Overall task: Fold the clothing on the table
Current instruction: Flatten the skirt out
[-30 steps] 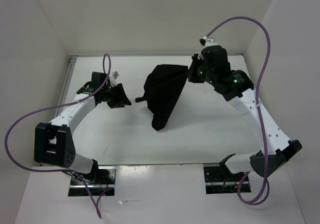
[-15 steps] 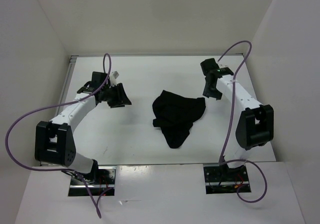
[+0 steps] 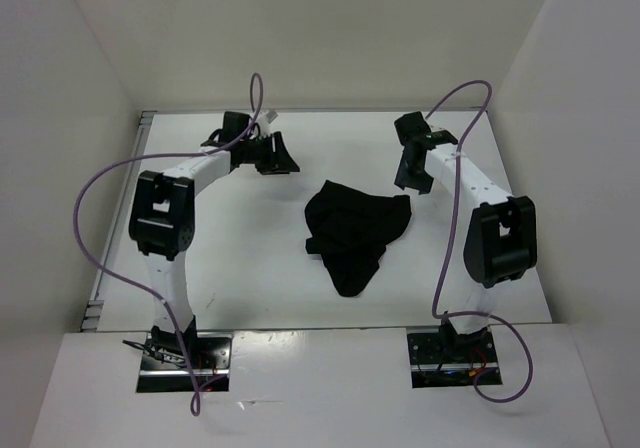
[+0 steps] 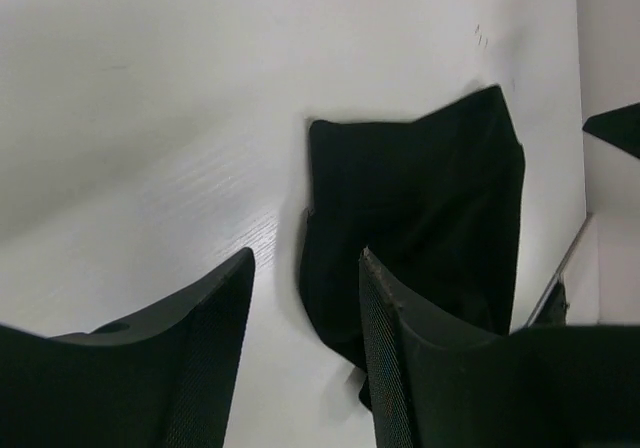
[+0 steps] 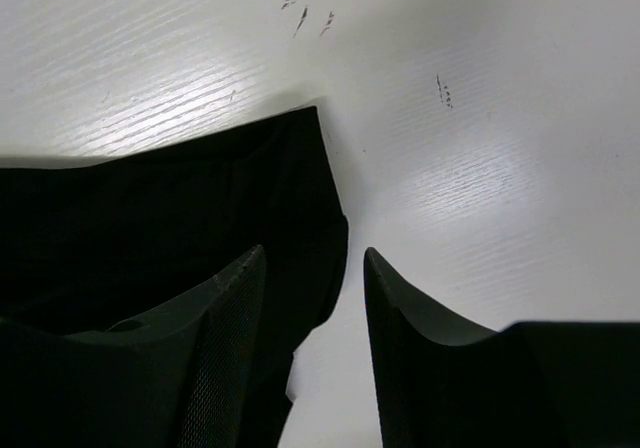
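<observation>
Black clothing (image 3: 352, 233) lies bunched mid-bench, not spread: a wide lump w/ a narrow tail pointing to the near edge, layers overlapping. The left tool (image 3: 280, 158) hangs far-left of it, apart from the fabric, jaws wide, nothing in them. The right tool (image 3: 410, 178) sits just beside the cloth's far-right corner, jaws also parted and empty; its wrist view shows the corner ahead of the fingers and both cloth and bare white bench (image 3: 250, 258) in the gap. Risk as I see it: w/ the cloth this rumpled, a pinch could take several layers at once and drag the whole lump instead of opening it out. A grab at just the corner tip could slip off. Both tools closing in together might also bump.
</observation>
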`<state>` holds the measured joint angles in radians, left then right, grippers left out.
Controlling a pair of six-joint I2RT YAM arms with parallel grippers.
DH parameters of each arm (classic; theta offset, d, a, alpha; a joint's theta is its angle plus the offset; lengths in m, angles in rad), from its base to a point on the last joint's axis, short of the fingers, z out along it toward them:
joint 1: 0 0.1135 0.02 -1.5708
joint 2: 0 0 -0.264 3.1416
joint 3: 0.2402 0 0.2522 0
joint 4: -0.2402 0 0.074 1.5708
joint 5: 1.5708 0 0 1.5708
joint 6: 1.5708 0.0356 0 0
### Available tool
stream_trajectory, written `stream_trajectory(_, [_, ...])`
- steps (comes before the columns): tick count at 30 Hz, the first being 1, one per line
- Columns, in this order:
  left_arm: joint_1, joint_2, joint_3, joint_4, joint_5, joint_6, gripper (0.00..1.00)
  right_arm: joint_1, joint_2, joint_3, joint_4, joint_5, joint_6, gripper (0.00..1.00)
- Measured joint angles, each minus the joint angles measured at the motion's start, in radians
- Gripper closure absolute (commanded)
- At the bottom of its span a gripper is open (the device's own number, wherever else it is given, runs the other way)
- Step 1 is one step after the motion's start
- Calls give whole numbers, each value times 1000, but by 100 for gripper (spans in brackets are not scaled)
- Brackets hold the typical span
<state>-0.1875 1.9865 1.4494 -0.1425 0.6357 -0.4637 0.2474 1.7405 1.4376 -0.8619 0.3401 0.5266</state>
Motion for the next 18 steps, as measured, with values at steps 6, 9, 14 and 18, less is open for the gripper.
stream_trajectory(6, [-40,198,158,-12,124,68,46,5,2,-3,17,-23,-3,50])
stream_trajectory(9, [-60,259,211,-37,179,103,46,5,6,-4,21,-29,-4,50])
stream_trajectory(14, [-93,313,231,-76,244,154,46,-3,56,-4,41,-37,-4,50])
stream_trajectory(18, [-117,350,251,-104,259,179,46,-19,110,-4,47,-47,-4,50])
